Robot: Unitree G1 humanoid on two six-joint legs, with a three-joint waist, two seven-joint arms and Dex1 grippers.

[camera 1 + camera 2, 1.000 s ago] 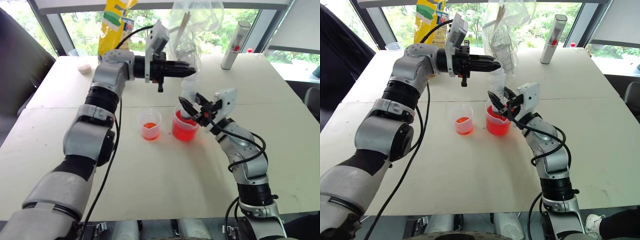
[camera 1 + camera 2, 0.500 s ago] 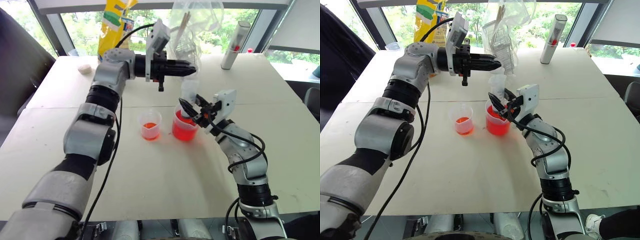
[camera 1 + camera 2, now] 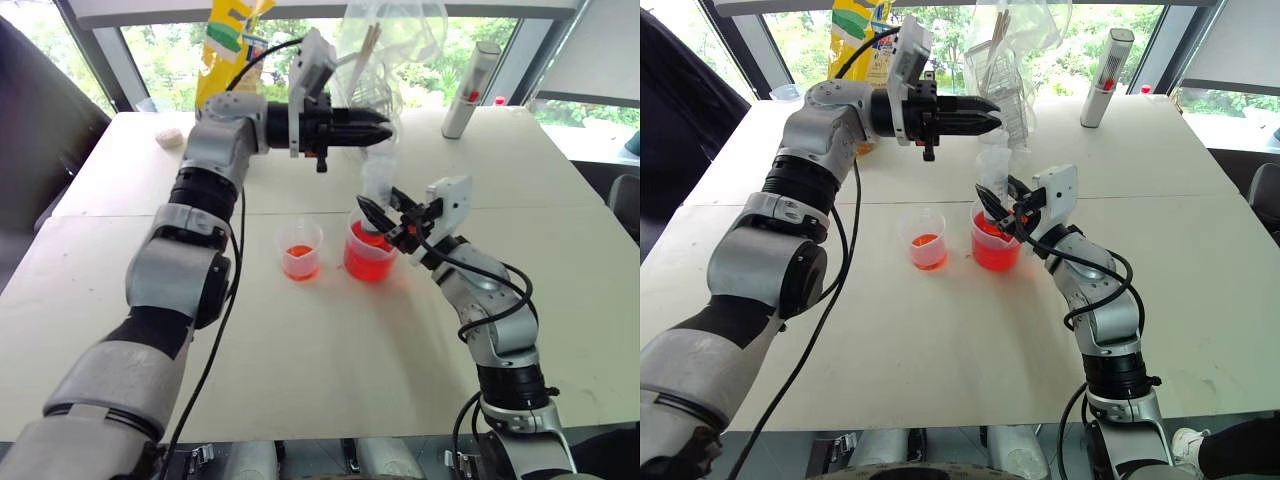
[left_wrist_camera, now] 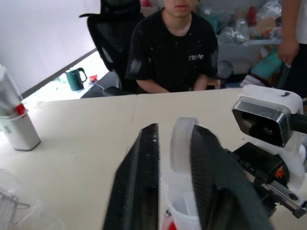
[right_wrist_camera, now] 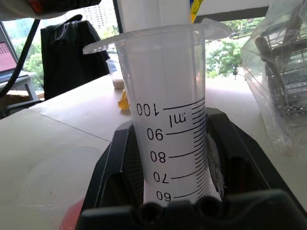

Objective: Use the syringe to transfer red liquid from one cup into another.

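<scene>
The syringe (image 3: 378, 185) stands upright with its tip in the larger spouted cup (image 3: 370, 262), which holds red liquid (image 3: 366, 268). My right gripper (image 3: 378, 212) is shut on the syringe barrel (image 5: 172, 115) just above that cup's rim. My left gripper (image 3: 380, 127) reaches in level from the left at the syringe's top. Its fingers stand apart on either side of the white plunger (image 4: 182, 143), with a gap on one side. The small cup (image 3: 300, 250) stands just left of the larger one, with a little red liquid in its bottom.
At the far side of the table are a white cylinder with a red mark (image 3: 472, 90), a crumpled clear plastic bag (image 3: 385, 50) and a yellow bag (image 3: 230, 50). A small white lump (image 3: 170, 137) lies far left. A seated person (image 4: 177, 48) is at the table's right side.
My left gripper's fingers have parted around the plunger top; before, they were pressed together. The right gripper, syringe and cups have stayed put.
</scene>
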